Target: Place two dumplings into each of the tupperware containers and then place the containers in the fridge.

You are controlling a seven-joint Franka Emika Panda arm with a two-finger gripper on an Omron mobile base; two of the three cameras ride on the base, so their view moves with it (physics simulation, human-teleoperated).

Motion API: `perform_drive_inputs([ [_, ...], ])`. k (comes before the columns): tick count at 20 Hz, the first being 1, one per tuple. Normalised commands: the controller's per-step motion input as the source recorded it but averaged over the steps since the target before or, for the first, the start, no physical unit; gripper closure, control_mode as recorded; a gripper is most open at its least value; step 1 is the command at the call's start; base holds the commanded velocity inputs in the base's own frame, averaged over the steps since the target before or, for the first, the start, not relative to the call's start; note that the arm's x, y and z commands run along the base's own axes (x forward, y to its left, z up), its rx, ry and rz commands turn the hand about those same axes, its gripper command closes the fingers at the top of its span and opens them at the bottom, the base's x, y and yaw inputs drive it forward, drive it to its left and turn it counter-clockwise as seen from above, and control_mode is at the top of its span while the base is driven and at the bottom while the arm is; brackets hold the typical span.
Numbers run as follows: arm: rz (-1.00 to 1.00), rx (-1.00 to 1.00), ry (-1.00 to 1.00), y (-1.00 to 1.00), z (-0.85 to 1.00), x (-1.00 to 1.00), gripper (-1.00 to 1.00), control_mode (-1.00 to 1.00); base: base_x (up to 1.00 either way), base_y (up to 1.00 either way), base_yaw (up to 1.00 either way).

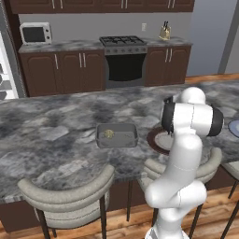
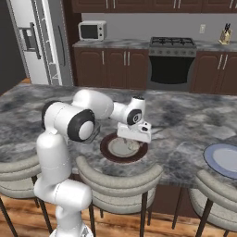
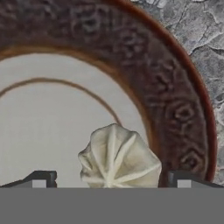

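Observation:
My gripper [image 3: 111, 181] hangs open just above the round brown-rimmed plate [image 3: 175, 100], and a pale pleated dumpling [image 3: 118, 159] lies on the plate's white centre between the two fingertips [image 3: 41, 179], untouched. From the right base view the gripper [image 2: 131, 143] points down over that plate [image 2: 109, 152]. A dark grey tupperware container [image 1: 116, 142] sits on the island counter left of the plate, with one dumpling [image 1: 109, 134] inside it. The fridge [image 2: 37, 41] stands at the back left.
A blue-rimmed plate [image 2: 222, 159] lies on the counter at the right. Bar stools [image 1: 70, 198] stand along the island's near edge. Behind the island are the stove [image 1: 123, 60], a microwave [image 1: 36, 33] and dark cabinets.

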Motion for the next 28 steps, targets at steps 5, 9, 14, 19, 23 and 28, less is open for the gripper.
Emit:
perform_drive_inputs([
  [5, 0.0, 0.0, 0.0, 0.0, -0.19, -0.05, -1.0, -1.0, 0.0, 0.0, 0.0],
  [9, 0.0, 0.0, 0.0, 0.0, -0.08, 0.0, -1.0, -1.0, 0.0, 0.0, 0.0],
  [14, 0.0, 0.0, 0.0, 0.0, -0.15, 0.0, 1.0, -1.0, 0.0, 0.0, 0.0],
  [19, -0.01, 0.0, 0.0, 0.0, 0.33, 0.01, 1.0, -1.0, 0.0, 0.0, 0.0],
  [23, 0.0, -0.01, -0.01, 0.58, 1.0, -0.18, 1.0, -1.0, 0.0, 0.0, 0.0],
  [28, 0.0, -0.02, 0.03, 1.0, 0.63, -0.02, 1.0, -1.0, 0.0, 0.0, 0.0],
])
